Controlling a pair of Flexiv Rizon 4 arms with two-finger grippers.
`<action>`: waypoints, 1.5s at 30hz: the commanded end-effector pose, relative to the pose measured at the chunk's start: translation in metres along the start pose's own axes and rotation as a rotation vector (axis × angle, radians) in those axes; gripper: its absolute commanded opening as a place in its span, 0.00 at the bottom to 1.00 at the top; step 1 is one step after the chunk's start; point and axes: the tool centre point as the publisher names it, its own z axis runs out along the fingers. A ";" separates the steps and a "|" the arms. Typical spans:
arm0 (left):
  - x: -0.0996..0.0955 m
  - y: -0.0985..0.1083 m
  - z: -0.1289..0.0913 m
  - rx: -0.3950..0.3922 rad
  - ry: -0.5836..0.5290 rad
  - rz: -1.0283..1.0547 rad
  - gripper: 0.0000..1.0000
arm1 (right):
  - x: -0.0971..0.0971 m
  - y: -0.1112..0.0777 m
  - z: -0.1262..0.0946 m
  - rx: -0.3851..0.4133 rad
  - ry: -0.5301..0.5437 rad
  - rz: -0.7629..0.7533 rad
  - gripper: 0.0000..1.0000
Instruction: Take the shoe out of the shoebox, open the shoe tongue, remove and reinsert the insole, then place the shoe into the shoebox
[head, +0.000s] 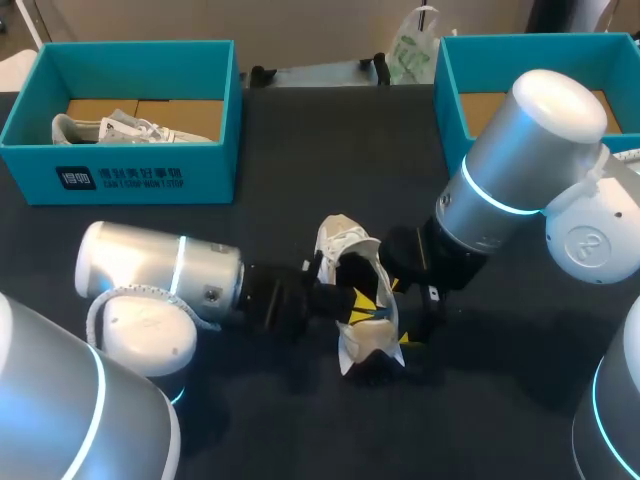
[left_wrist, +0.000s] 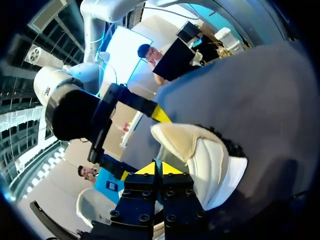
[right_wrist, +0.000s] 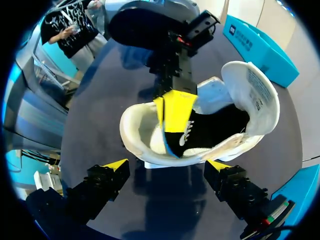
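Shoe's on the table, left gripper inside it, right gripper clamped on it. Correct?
Not quite. The right gripper is open, fingers spread wide near the shoe, not clamped on it; the right wrist view shows this. The shoe is on the table, left gripper inside it.

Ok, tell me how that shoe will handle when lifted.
Probably light: the left gripper holds only the insole inside the shoe. Its upper looks soft, since the tongue folds back wide. It may sag or swing when raised.

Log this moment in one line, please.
left gripper shut on insole in shoe | right gripper open, facing it | shoe on table, tongue open | insole inside
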 end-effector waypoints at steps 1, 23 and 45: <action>0.002 0.008 0.010 -0.014 0.015 -0.008 0.00 | 0.001 0.000 0.001 0.000 -0.002 0.000 1.00; -0.013 -0.020 -0.028 0.023 0.143 -0.136 0.38 | 0.001 0.000 0.001 0.000 -0.002 0.000 1.00; -0.016 -0.026 -0.079 0.045 0.429 -0.125 0.42 | -0.008 -0.047 -0.053 -0.036 -0.009 0.026 1.00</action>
